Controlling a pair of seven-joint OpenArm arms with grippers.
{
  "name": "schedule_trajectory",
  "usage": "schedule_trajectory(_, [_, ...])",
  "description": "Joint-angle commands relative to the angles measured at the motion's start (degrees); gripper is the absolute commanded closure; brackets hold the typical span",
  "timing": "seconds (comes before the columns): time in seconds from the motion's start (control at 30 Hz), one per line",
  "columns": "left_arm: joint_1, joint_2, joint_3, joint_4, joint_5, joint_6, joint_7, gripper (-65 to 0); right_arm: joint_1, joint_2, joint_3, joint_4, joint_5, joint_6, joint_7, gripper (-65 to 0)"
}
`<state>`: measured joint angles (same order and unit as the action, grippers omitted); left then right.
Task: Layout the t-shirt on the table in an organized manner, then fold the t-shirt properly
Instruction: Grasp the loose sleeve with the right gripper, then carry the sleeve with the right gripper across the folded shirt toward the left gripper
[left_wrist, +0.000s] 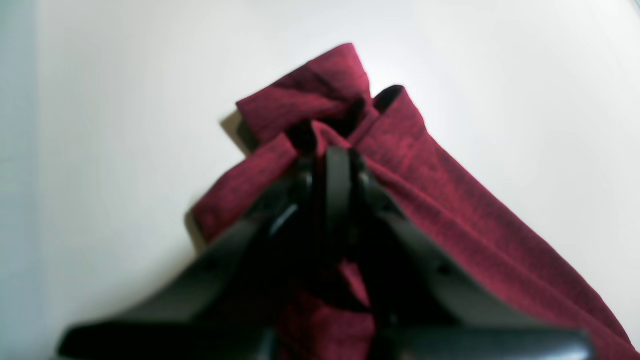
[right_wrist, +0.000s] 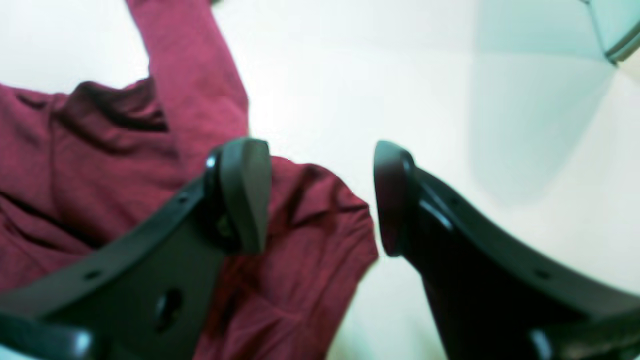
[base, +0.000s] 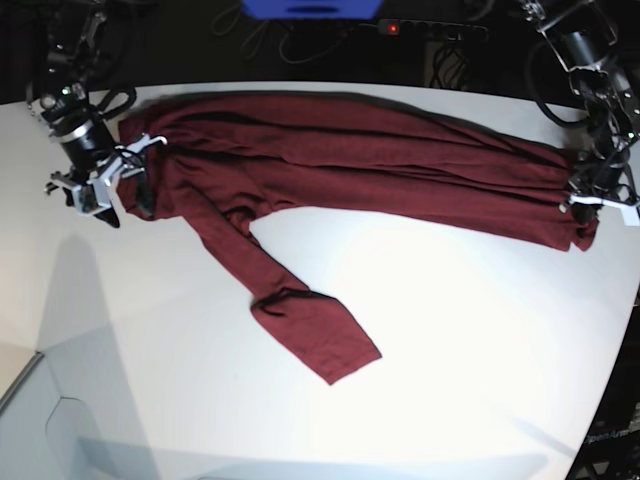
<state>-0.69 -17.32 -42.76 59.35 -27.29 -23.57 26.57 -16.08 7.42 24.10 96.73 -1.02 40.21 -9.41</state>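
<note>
The maroon t-shirt (base: 350, 160) lies stretched in a long band across the far side of the white table (base: 450, 330). One long sleeve trails toward the near middle. At the band's right end my left gripper (base: 585, 215) is shut on the t-shirt; the left wrist view shows bunched cloth (left_wrist: 440, 190) pinched between the closed jaws of the left gripper (left_wrist: 332, 155). At the band's left end my right gripper (base: 125, 200) stands open. In the right wrist view the right gripper (right_wrist: 320, 190) has its fingers wide apart above the t-shirt's edge (right_wrist: 100, 165), with nothing between them.
Behind the table stand a blue object (base: 310, 8) and a power strip with a red light (base: 430, 28) among dark cables. The table's edge curves down the right side (base: 625, 330). A seam or corner shows at the lower left (base: 40, 380).
</note>
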Motion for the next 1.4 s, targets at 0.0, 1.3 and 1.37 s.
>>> schedule_trajectory(0.0, [-0.23,-1.01,-0.27,0.65,0.43,0.76,0.29,-0.4,0.21,0.36,0.30,0.99,1.06,-0.21,1.19,-33.5])
schedule_trajectory(1.3, [2.75,-0.57,-0.36,0.65,0.34,0.76,0.29,-0.4,36.08,-4.21,-23.61,-35.06,0.62,-0.21,-3.03,-33.6])
schedule_trajectory(1.37, [2.75,-0.57,-0.36,0.65,0.34,0.76,0.29,-0.4,36.25,-4.21,-23.61,-35.15,0.62,-0.21,-2.94,-33.6])
